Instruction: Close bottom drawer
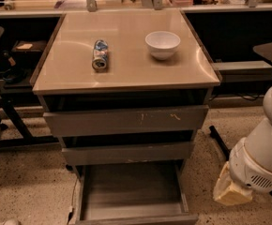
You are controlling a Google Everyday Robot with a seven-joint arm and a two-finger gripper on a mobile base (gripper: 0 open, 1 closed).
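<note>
Nearest you, the bottom drawer (132, 193) stands pulled well out of the cabinet, its flat front at the lower edge of view. It should run light but stiff on its slides. There is no handle, so don't grasp it; press flat on the middle of the front and push straight in, or it may rack. Your pincer (230, 192) hangs low on the drawer's right, near its front corner but apart from it — you cannot tell how wide it is set. Behind, the middle drawer (126, 153) and top drawer (126, 121) step back above. On the bench (126, 71) lie a can (100, 55) and a bowl (162, 44) — leave them.
</note>
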